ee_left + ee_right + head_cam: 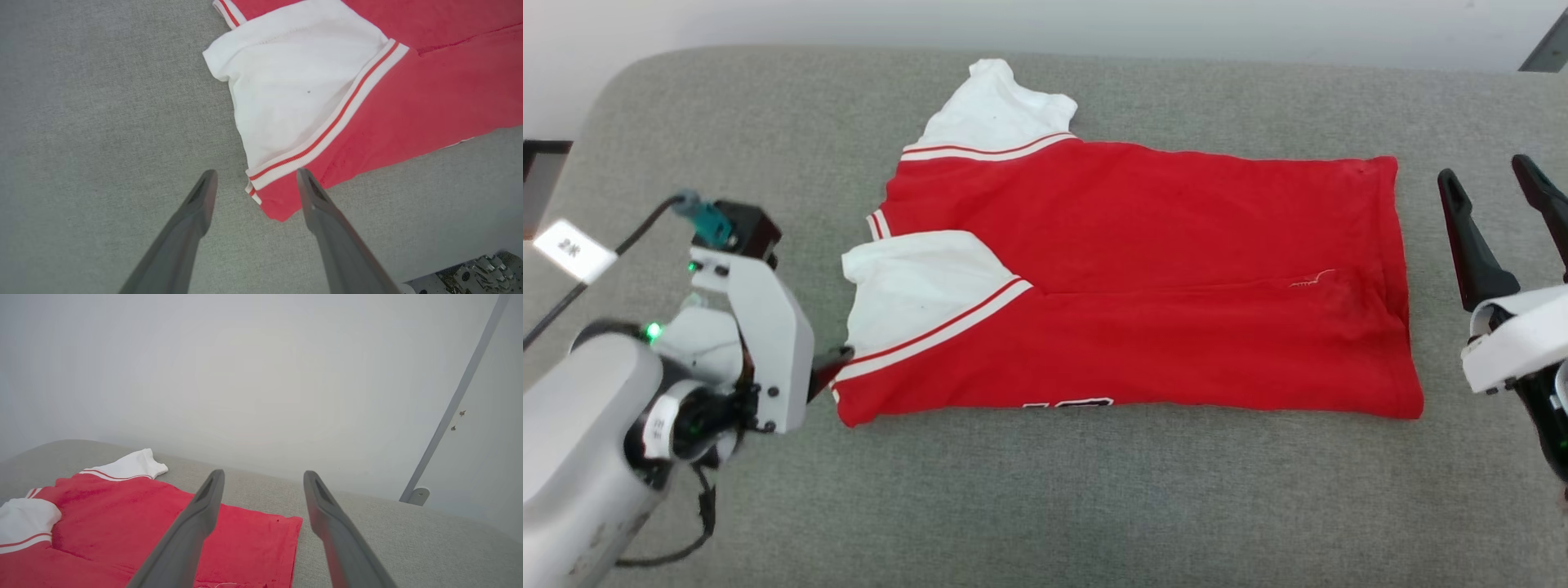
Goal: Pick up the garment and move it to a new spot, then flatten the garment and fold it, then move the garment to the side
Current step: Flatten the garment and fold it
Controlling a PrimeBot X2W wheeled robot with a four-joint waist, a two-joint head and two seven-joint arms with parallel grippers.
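Both jaws wide, empty; garment folded on grey cushion; left jaws above its corner, not touching.

The left arm is grey-and-white with green lights, a black cable, teal plug and white tag; the right claw has dark fingers.

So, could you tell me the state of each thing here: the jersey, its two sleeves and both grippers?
Red jersey: partly folded, near side turned over, flat on the grey cushion.
Near white sleeve: folded onto the red body.
Far white sleeve: unfolded, sticking out.
Left gripper: open, above the shoulder corner, holding nothing.
Right gripper: open, beside the hem, clear of the cloth.
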